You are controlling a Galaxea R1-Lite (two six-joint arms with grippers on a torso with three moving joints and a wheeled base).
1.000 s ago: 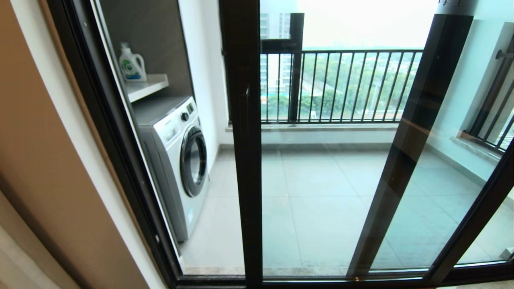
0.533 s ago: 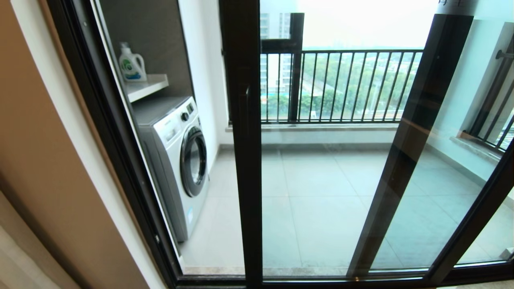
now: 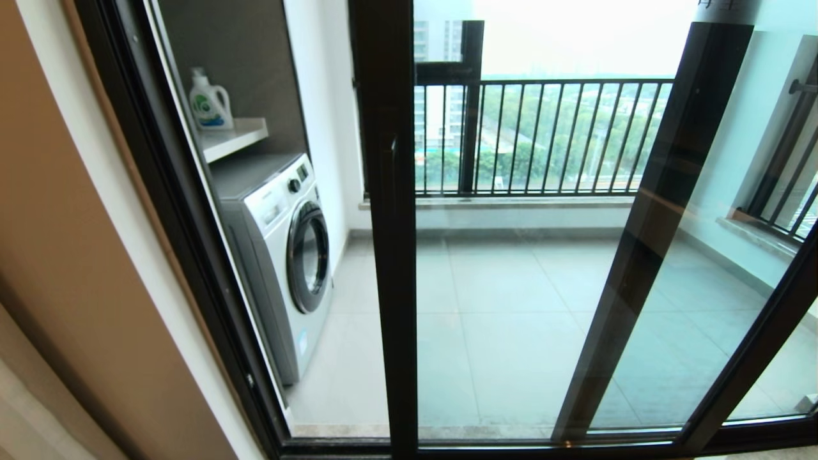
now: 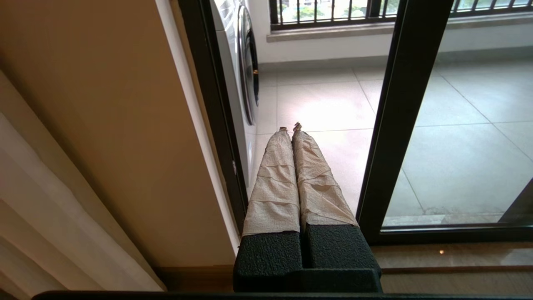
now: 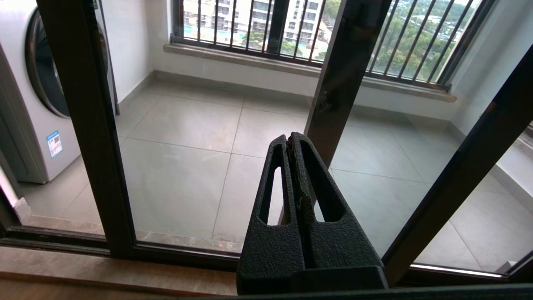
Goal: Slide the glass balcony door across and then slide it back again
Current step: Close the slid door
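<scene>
The glass balcony door fills the head view, its dark handled upright near the middle and a small lever handle on it. A gap shows between that upright and the outer frame on the left. Neither gripper appears in the head view. My left gripper, its fingers wrapped in beige tape, is shut and empty. It hangs low, pointing into the gap beside the upright. My right gripper, black, is shut and empty. It sits low before the glass, right of the upright.
A white washing machine stands on the balcony at left, with a detergent bottle on a shelf above it. A black-barred railing closes the far side. Further dark uprights slant at right. A beige wall and a stone sill are close by.
</scene>
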